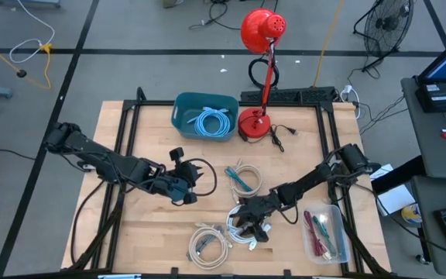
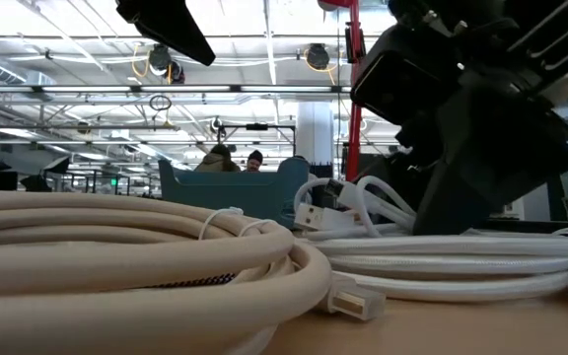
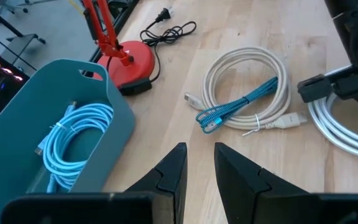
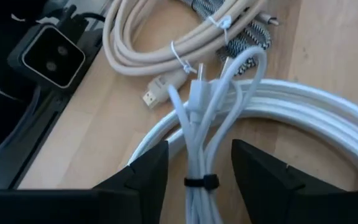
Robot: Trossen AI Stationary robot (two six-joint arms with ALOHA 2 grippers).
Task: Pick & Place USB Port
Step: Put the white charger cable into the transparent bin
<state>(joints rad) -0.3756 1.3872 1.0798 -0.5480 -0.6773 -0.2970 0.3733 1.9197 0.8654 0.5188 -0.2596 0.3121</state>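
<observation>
Right jaws spread astride white cable [image 4: 197, 124]; teal bin [image 1: 184, 108] holds blue cable [image 1: 211, 122].

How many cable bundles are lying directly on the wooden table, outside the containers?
3: a beige coil with blue cable at centre, a white bundle under the right gripper, and a beige coil near the front edge.

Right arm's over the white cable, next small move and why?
Probably close the jaws. The right gripper is down over the white cable, jaws open with the tied bundle between them. The left gripper waits near the teal bin.
</observation>
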